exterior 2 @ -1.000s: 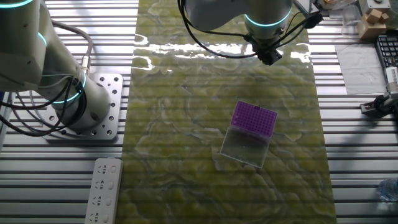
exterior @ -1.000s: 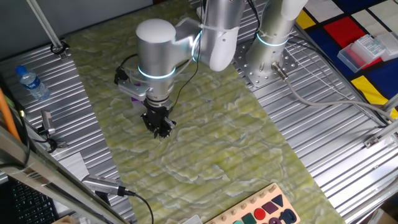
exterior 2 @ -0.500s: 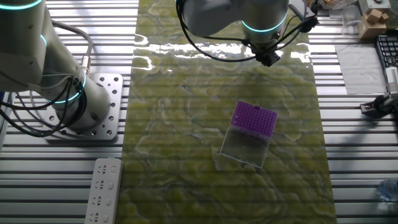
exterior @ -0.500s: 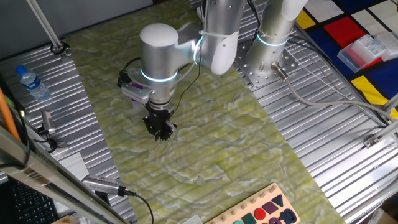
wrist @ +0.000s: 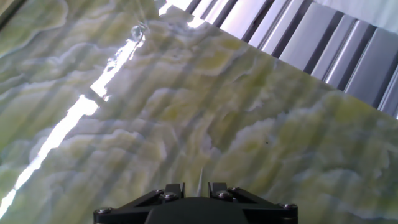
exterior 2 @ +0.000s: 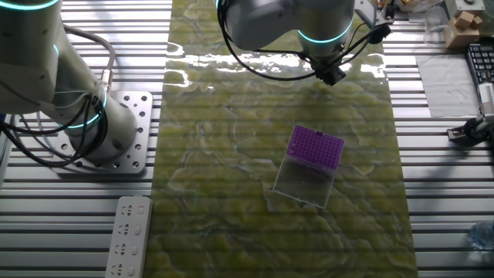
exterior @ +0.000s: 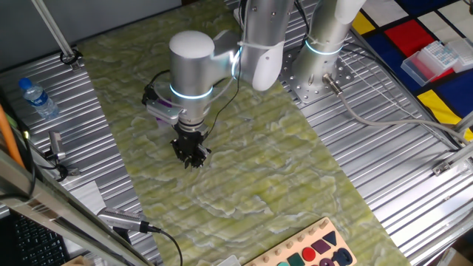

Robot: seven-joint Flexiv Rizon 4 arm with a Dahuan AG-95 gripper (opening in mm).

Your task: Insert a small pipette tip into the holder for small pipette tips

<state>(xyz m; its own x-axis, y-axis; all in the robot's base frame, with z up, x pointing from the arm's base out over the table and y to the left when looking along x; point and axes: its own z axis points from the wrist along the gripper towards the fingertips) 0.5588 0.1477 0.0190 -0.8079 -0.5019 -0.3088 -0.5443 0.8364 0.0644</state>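
Note:
My gripper [exterior: 191, 157] hangs over the green marbled mat [exterior: 244, 162], fingers pointing down. In the hand view a thin pale pipette tip [wrist: 200, 177] stands out between the two fingers [wrist: 171, 187], which are close together on it. The purple holder [exterior 2: 315, 146] with its pale translucent base [exterior 2: 304, 182] lies on the mat in the other fixed view, well nearer the camera than the gripper [exterior 2: 333, 76]. The holder does not show in the hand view or in the first fixed view.
A second arm's base [exterior 2: 112, 131] stands on a metal plate left of the mat. A power strip [exterior 2: 127, 235] lies beside it. A water bottle [exterior: 35, 97], a clear tip box [exterior: 432, 60] and a coloured shape board [exterior: 314, 251] sit around the mat.
The arm has moved slightly down towards the mat with the gripper still closed; the holder has not moved.

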